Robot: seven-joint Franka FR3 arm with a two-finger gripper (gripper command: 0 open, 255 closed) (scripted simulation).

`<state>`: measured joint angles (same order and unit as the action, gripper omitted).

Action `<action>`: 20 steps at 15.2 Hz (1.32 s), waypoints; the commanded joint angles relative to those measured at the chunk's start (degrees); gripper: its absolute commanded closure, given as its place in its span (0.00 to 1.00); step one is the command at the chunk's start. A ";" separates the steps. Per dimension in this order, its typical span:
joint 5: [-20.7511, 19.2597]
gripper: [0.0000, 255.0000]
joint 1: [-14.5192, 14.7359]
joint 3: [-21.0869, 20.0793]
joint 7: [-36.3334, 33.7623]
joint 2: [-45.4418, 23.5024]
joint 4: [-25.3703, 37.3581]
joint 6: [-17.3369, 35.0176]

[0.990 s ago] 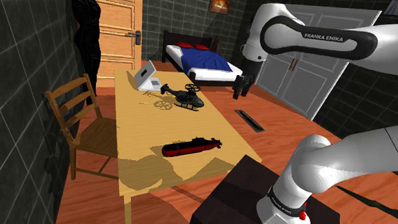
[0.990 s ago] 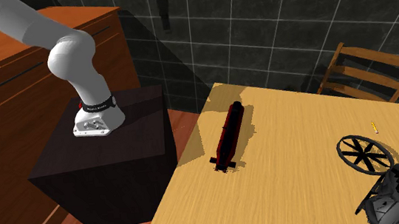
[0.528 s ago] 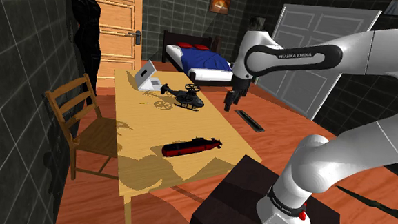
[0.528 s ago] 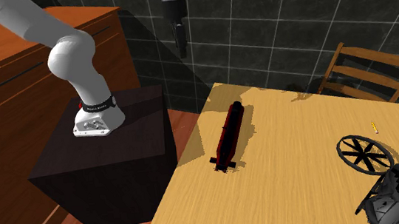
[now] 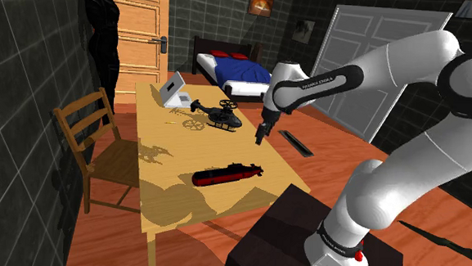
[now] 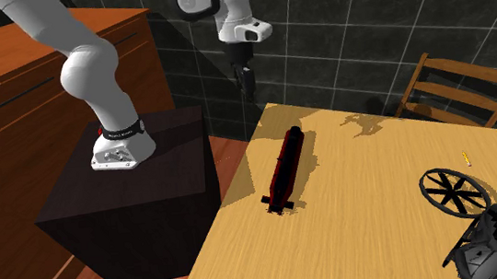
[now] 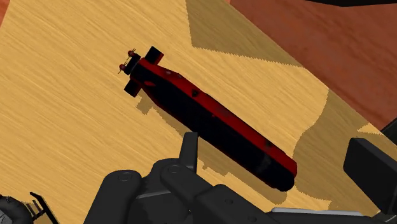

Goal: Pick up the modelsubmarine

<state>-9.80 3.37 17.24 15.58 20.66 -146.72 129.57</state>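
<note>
Above the wooden table (image 5: pixel 168 146), near its edge on the shoulder view's right, I am holding my gripper (image 5: pixel 259 137) pointed downward with air under it; my fingers (image 7: pixel 189 147) are standing apart with nothing between them that they touch. The model submarine (image 5: pixel 228 174) is lying flat on the tabletop, black above and red along its lower hull, close to the end of the table nearest my stand (image 5: pixel 320 238); it is sitting below me and slightly outward, away from that stand, so I am judging that the coming move is a descent with a small reach outward rather than any pull inward. Its long axis is running roughly across the table's width in the shoulder view; in the wrist view it is crossing at a slant, the finned tail pointing away from me and the blunt nose ending just beside my far finger. My fingers are therefore not squarely across the hull; I am reckoning on turning the wrist somewhat, so that the two pads close on the narrow flanks at mid-length and not along the body.
</note>
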 commanded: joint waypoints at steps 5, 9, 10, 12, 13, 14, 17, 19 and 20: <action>4.26 0.00 1.88 3.71 8.18 -13.98 1.85 12.60; 10.92 0.00 2.52 4.36 15.82 -24.22 4.90 19.48; 12.95 0.00 2.33 4.05 17.96 -26.81 5.89 20.93; 17.01 0.00 1.36 2.78 22.20 -31.93 8.17 23.50; 18.89 0.00 0.62 1.87 24.21 -34.44 9.44 24.63; 20.62 0.00 -0.22 0.88 26.10 -36.90 10.79 25.67; 24.50 0.00 -3.21 -2.47 30.81 -44.06 15.28 28.32; 25.89 0.00 -5.00 -4.40 32.92 -48.13 18.19 29.59; 26.16 0.00 -5.35 -4.82 33.14 -48.88 18.38 30.16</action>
<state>15.53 -0.85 13.28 47.39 -26.45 -129.29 158.87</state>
